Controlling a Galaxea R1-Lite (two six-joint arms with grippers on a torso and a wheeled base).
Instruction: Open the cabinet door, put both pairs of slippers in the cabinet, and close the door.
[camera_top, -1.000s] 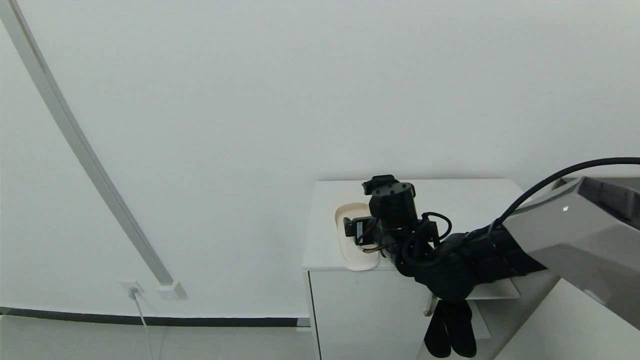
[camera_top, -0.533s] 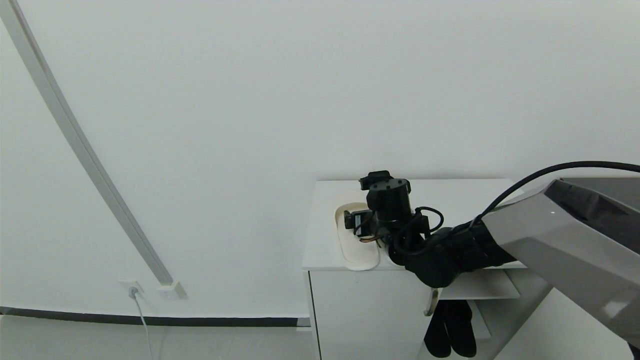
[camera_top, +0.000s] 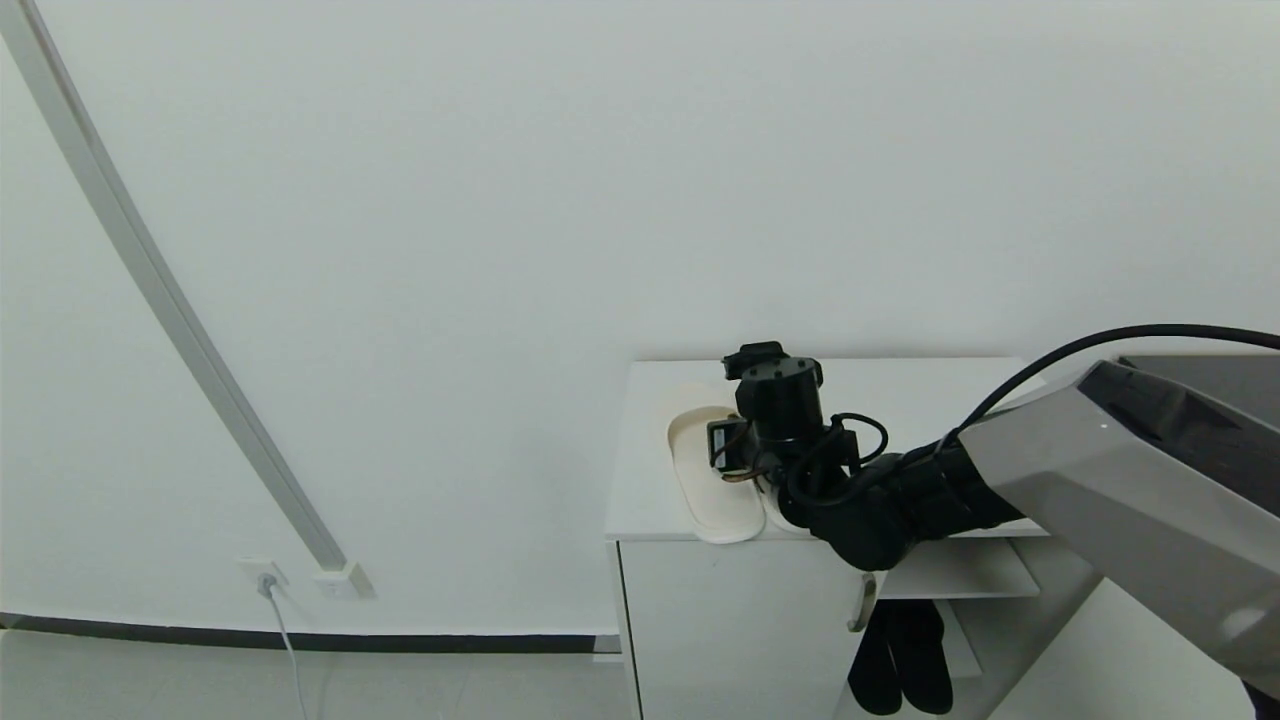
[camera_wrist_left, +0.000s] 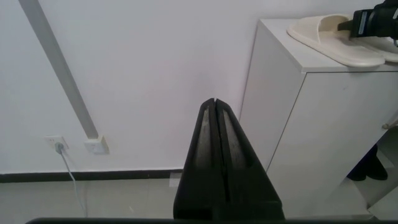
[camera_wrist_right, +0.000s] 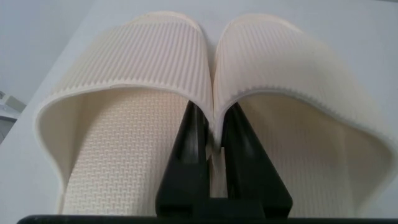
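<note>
A pair of cream slippers (camera_top: 712, 485) lies side by side on top of the white cabinet (camera_top: 720, 620). My right gripper (camera_top: 722, 447) reaches into them from the heel side. In the right wrist view its fingers (camera_wrist_right: 194, 134) sit one in each slipper (camera_wrist_right: 124, 124), and the gripper (camera_wrist_right: 214, 118) is shut on the two inner strap edges. A black pair of slippers (camera_top: 900, 660) stands inside the cabinet under a shelf (camera_top: 960, 578). My left gripper (camera_wrist_left: 215, 102) hangs shut and empty beside the cabinet (camera_wrist_left: 311, 124), left of it and about level with its top.
The cabinet stands against a white wall. To its left a grey conduit strip (camera_top: 150, 270) runs down to a wall socket (camera_top: 265, 578) with a cable. The open cabinet door (camera_top: 1130, 650) is at the lower right. Bare floor lies left of the cabinet.
My right arm has pushed forward, bringing the gripper further in under the cream slippers' straps. The left arm has stayed put.
</note>
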